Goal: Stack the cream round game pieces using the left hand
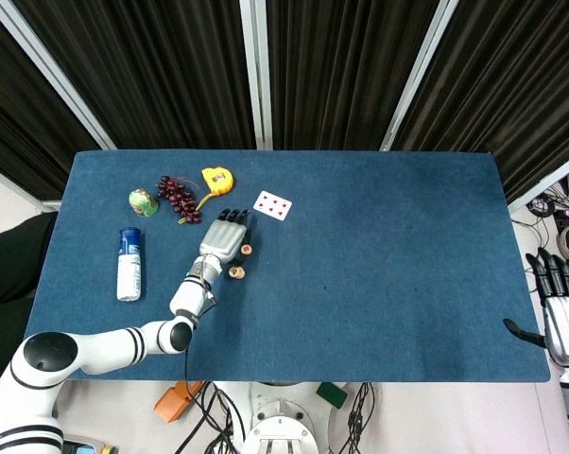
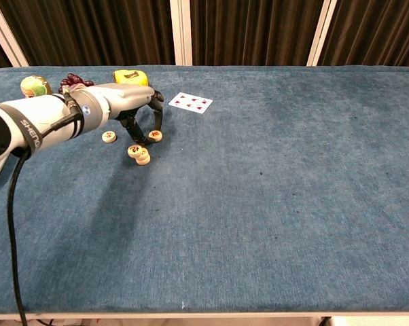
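reaching over a blue worktop (image 2: 272, 204), the robot's left hand (image 1: 226, 236) hangs fingers-down above a small group of cream round game pieces. its fingers are spread and it holds nothing; in the chest view the fingertips (image 2: 138, 141) come down just beside the pieces.

the stack (image 2: 143, 157) sits left of centre on the worktop, with its top piece (image 2: 134, 151) tilted and slid off toward the left. two more cream pieces lie flat nearby: one (image 2: 155, 136) just behind the stack and one (image 2: 109, 136) to its left. each has a red mark on its face, too small to read.

printed letters show on the left forearm (image 2: 28, 130), and they read "SHENG".

a playing card (image 2: 190, 102) with red pips lies face up beyond the hand. along the far left of the worktop are a yellow tape measure (image 1: 215, 177), a bunch of dark grapes (image 1: 178, 197) and a small green ball (image 1: 143, 201). a white bottle with a blue cap (image 1: 129, 263) lies on its side near the left edge; its contents and label cannot be made out.

the right hand (image 1: 560, 312) is off the right edge of the worktop, fingers apart, holding nothing.
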Tool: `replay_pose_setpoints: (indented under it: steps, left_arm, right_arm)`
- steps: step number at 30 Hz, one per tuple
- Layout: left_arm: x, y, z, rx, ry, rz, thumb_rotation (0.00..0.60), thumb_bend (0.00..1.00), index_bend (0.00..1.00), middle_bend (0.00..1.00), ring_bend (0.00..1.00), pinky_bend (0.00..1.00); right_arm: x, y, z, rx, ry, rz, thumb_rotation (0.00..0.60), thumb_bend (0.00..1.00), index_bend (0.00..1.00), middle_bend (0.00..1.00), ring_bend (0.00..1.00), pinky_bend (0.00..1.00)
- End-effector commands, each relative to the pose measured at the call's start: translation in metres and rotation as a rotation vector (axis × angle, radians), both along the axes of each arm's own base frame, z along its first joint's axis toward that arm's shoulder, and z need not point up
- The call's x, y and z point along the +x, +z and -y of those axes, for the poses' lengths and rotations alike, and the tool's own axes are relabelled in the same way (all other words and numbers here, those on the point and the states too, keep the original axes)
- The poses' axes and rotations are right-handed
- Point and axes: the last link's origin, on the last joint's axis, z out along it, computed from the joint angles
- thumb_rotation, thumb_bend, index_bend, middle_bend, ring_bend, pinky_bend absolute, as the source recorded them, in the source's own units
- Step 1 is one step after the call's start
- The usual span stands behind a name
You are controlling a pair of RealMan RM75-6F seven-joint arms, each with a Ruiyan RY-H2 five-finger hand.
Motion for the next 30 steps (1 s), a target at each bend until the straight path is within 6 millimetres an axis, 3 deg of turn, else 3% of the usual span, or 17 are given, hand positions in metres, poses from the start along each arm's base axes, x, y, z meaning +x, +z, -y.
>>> replay_pose_setpoints:
  steps: [1,7,13,20,30]
  left_arm:
    - [0.004,0.006,0.0,0.013,-0.011,0.015,0.6,0.38,0.47,0.01,0.0,0.0]
    - [0.014,0.034,0.007,0.058,-0.063,0.079,0.6,0.39,0.47,0.01,0.0,0.0]
    - [0.01,0.057,0.033,0.05,-0.116,0.102,0.6,0.38,0.47,0.01,0.0,0.0]
    - [-0.007,0.053,0.059,-0.002,-0.11,0.081,0.6,0.35,0.47,0.01,0.0,0.0]
    - [-0.016,0.046,0.064,-0.007,-0.093,0.078,0.6,0.33,0.47,0.01,0.0,0.0]
  right_arm:
    - [0.0,0.0,0.0,-0.001,0.002,0.0,0.6,0.17,0.0,0.04,0.0,0.0]
    - [0.001,0.0,0.0,0.0,0.012,0.003,0.6,0.17,0.0,0.04,0.0,0.0]
    - [0.001,-0.003,0.002,0.01,0.023,0.008,0.6,0.17,0.0,0.04,0.0,0.0]
    - [0.002,-0.005,0.003,0.017,0.029,0.01,0.6,0.17,0.0,0.04,0.0,0.0]
    - [0.003,-0.004,0.0,0.011,0.033,0.008,0.6,0.17,0.0,0.04,0.0,0.0]
